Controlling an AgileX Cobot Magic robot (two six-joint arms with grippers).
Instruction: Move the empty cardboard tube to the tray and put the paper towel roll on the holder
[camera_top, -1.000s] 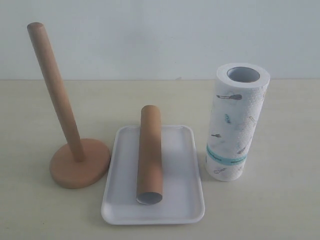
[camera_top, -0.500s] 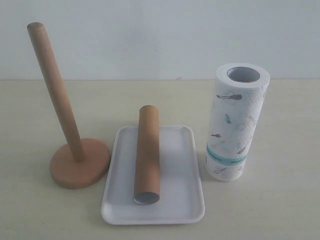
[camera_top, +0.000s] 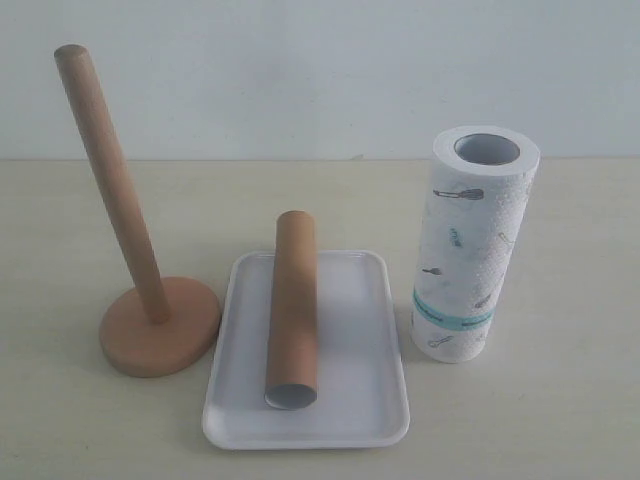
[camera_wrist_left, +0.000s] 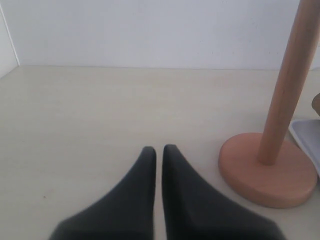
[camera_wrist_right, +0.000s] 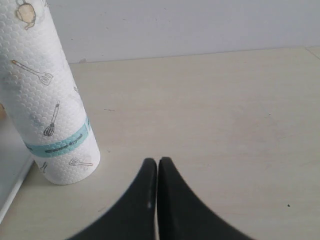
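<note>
The cardboard tube (camera_top: 294, 305) lies lengthwise in the tray (camera_top: 372, 340), its far end appearing to reach over the far rim, so that half of the job looks done. The paper towel roll (camera_top: 470, 250) stands upright on the desk (camera_top: 560, 400) just beside the tray, not yet on the holder (camera_top: 150, 335), which sits on the tray's other side. The left gripper (camera_wrist_left: 159, 150) is clenched on nothing, well above the desk, held back from the holder. The right gripper (camera_wrist_right: 157, 162) is likewise closed and empty, near the roll. The main risk is the roll itself. It is tall and narrow-footed, so a gripper that arrives closed, or opens too little for so thick a roll, would likely knock it over, perhaps onto the tray, where the round tube could roll off. Squeezing hard would probably crush the soft paper. The carry must cross above the tray, and a low pass could clip the tube. At the holder, a core not centred over the rounded pole (camera_top: 110, 190) top could catch and tip the stand.
</note>
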